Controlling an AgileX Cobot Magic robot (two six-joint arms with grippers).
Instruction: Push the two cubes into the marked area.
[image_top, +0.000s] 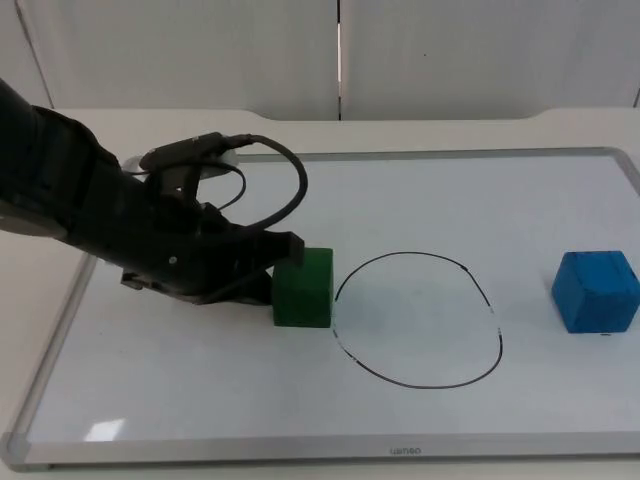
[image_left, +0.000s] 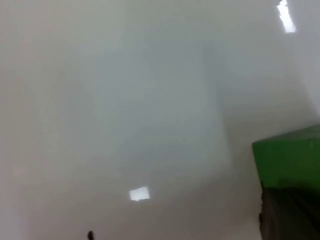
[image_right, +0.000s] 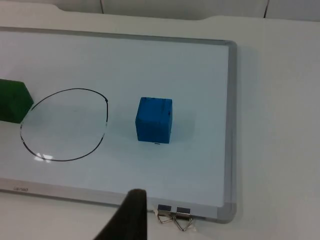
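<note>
Left gripper: I see my left gripper (image_top: 268, 272) low on the whiteboard (image_top: 200, 400), its tip pressed against the left face of the green cube (image_top: 303, 288). Whether its fingers are spread or pressed together I cannot tell; the arm's body covers them from above.

Green cube: It sits on the board just outside the drawn ring (image_top: 418, 320), its right edge almost touching the ring's left side. In the left wrist view the green cube (image_left: 290, 160) stands close ahead, a dark fingertip (image_left: 287, 212) right beneath it.

Blue cube: The blue cube (image_top: 596, 291) rests near the board's right edge, well apart from the ring on its right side. From the right wrist view I see the blue cube (image_right: 154, 120) standing just beside the ring (image_right: 64, 125), outside it, with the green cube (image_right: 13, 101) on the ring's far side.

Marked area: A hand-drawn black oval in the middle of the board, with nothing inside it.

Right gripper: My right arm waits off the board's near right corner; one black fingertip (image_right: 131, 212) shows above the board's frame (image_right: 229, 125), beside two binder clips (image_right: 175, 219). I cannot tell how its fingers stand.
</note>
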